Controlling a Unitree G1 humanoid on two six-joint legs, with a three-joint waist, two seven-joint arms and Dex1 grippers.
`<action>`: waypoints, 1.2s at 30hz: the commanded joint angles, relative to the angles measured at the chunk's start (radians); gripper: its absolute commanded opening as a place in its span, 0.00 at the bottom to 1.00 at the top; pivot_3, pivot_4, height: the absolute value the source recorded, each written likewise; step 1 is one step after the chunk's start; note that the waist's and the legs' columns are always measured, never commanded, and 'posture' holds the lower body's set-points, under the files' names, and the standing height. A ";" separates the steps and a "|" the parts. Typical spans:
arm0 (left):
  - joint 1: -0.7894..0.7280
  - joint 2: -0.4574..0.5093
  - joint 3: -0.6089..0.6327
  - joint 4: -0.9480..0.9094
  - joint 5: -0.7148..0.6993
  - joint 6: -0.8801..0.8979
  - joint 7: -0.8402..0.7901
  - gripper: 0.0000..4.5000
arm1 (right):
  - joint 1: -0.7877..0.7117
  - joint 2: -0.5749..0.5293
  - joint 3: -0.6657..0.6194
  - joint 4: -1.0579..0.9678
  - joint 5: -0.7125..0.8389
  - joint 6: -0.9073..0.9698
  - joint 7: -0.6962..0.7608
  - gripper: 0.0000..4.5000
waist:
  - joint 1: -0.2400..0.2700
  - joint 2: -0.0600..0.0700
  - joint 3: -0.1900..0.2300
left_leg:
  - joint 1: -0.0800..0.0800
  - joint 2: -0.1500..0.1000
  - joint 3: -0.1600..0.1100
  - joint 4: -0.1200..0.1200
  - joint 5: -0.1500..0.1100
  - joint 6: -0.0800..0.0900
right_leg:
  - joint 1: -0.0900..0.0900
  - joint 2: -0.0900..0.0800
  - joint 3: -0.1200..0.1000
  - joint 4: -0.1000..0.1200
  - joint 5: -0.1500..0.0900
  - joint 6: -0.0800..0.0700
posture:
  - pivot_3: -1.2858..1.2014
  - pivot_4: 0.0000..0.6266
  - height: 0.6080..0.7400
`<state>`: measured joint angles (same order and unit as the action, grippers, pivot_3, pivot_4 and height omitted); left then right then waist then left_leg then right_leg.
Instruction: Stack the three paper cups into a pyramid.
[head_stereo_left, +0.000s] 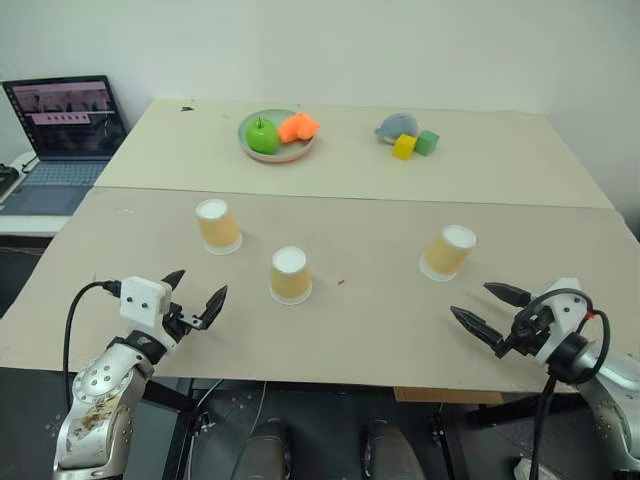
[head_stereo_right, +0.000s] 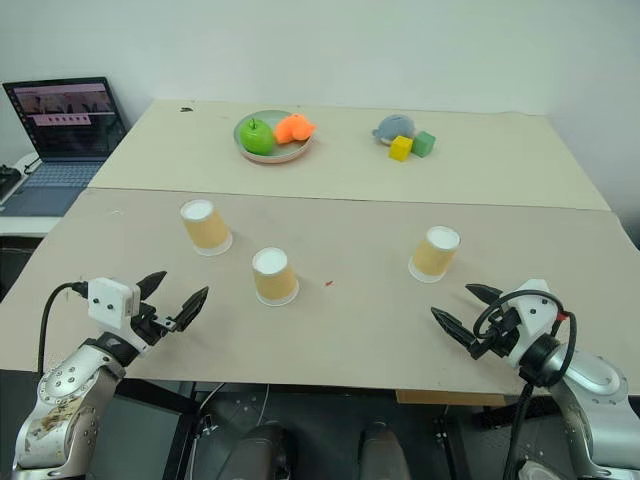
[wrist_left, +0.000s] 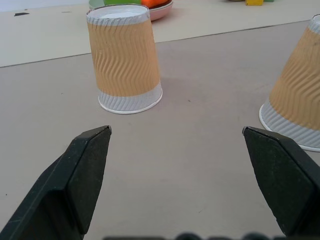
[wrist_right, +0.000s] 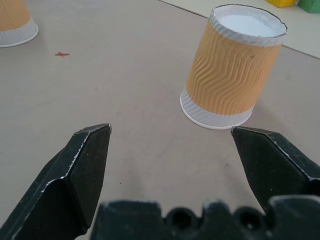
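Note:
Three tan paper cups stand upside down and apart on the grey table: a left cup (head_stereo_left: 217, 226), a middle cup (head_stereo_left: 290, 275) and a right cup (head_stereo_left: 448, 252). My left gripper (head_stereo_left: 198, 297) hovers open near the table's front edge, short of the left and middle cups; its wrist view shows the left cup (wrist_left: 124, 60) ahead and the middle cup (wrist_left: 300, 95) beside it. Over the front right, my right gripper (head_stereo_left: 490, 309) is open and empty, with the right cup (wrist_right: 231, 67) just beyond its fingers. No cup is stacked on another.
A plate (head_stereo_left: 276, 152) with a green apple and an orange toy sits at the back, with a grey toy and yellow and green blocks (head_stereo_left: 414, 143) to its right. A laptop (head_stereo_left: 62, 140) stands on a side desk at far left. A small red mark (head_stereo_left: 341, 282) is beside the middle cup.

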<state>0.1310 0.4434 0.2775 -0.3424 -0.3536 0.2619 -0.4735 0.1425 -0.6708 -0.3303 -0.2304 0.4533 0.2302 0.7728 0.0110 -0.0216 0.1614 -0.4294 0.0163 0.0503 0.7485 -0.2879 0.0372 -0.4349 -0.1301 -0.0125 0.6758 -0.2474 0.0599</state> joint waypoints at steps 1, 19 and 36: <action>0.023 0.061 -0.025 -0.029 -0.070 0.042 -0.124 1.00 | -0.016 -0.018 -0.022 -0.052 0.036 0.024 0.018 1.00 | 0.000 0.000 0.000 | 0.000 0.000 0.000 0.000 0.000 0.000 | 0.000 0.000 0.000 0.000 0.000 0.000 | 0.52 0.24 0.53; -0.201 0.220 -0.173 0.182 -0.104 -0.013 -0.525 1.00 | -0.307 -0.153 0.249 -0.201 0.173 0.274 0.239 1.00 | 0.000 -0.001 0.001 | -0.001 0.000 0.000 0.000 -0.001 0.001 | 0.000 0.000 -0.001 -0.003 0.000 0.000 | 0.52 0.24 0.53; -0.524 0.140 -0.295 0.328 -0.063 0.001 -0.549 1.00 | -0.299 -0.088 0.232 -0.206 0.157 0.249 0.184 1.00 | -0.001 -0.002 0.002 | -0.001 -0.001 -0.001 0.000 0.000 0.000 | 0.001 0.001 -0.002 -0.003 0.002 0.001 | 0.52 0.24 0.53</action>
<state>-0.3617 0.5871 -0.0189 -0.0188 -0.4201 0.2757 -1.0120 -0.1561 -0.7631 -0.0542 -0.3932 0.5931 0.4887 0.9717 0.0096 -0.0235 0.1631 -0.4299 0.0153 0.0495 0.7488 -0.2879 0.0373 -0.4337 -0.1295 -0.0143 0.6730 -0.2451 0.0611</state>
